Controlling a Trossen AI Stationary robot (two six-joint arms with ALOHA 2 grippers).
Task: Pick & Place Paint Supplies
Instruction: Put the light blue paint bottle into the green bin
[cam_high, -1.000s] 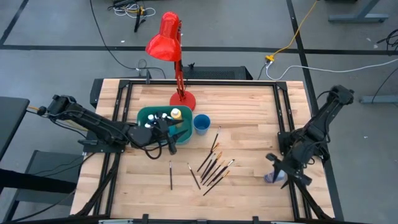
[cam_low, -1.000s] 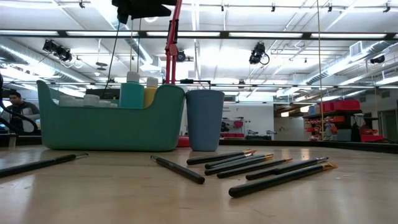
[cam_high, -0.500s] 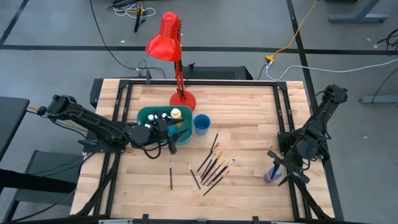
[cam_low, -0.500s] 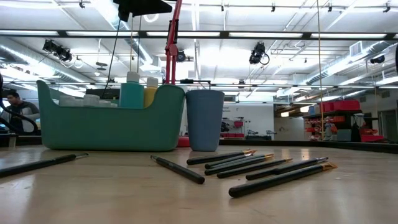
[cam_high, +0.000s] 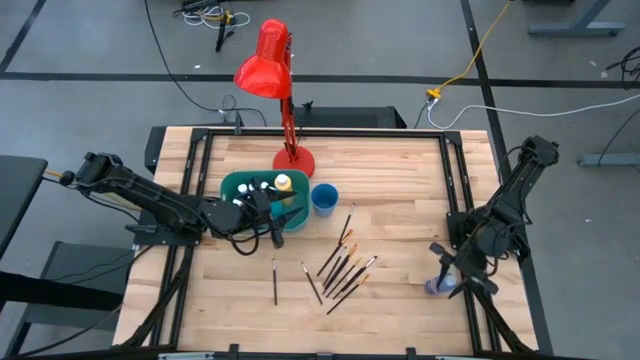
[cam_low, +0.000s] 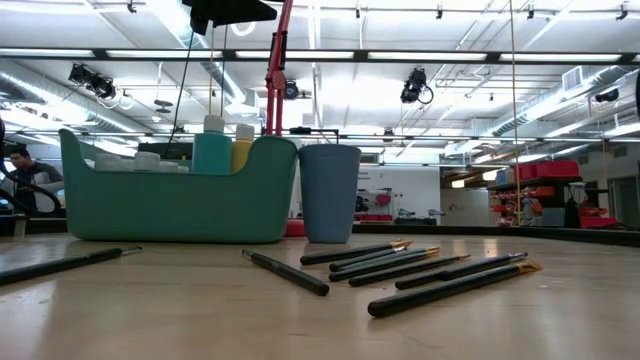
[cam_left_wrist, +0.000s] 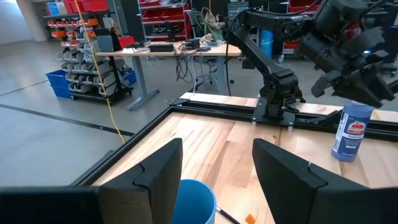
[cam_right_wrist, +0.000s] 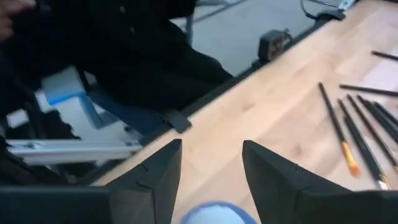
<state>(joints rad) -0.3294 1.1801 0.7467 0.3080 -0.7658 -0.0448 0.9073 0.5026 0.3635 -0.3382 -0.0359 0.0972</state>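
high view shows the right gripper (cam_high: 447, 279) has dropped over the blue bottle (cam_high: 434, 286), jaws apart and straddling its cap, not yet clamped. left gripper (cam_high: 277, 217), also open, stays over the teal bin (cam_high: 234, 186); brushes (cam_high: 343, 265) lie between them.

Overhead, table-level, two wrist views

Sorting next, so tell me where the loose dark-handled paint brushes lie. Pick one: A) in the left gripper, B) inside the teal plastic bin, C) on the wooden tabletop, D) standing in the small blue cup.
C: the thin dark-handled brushes lie scattered flat on the wooden tabletop, outside the teal plastic bin and small blue cup.
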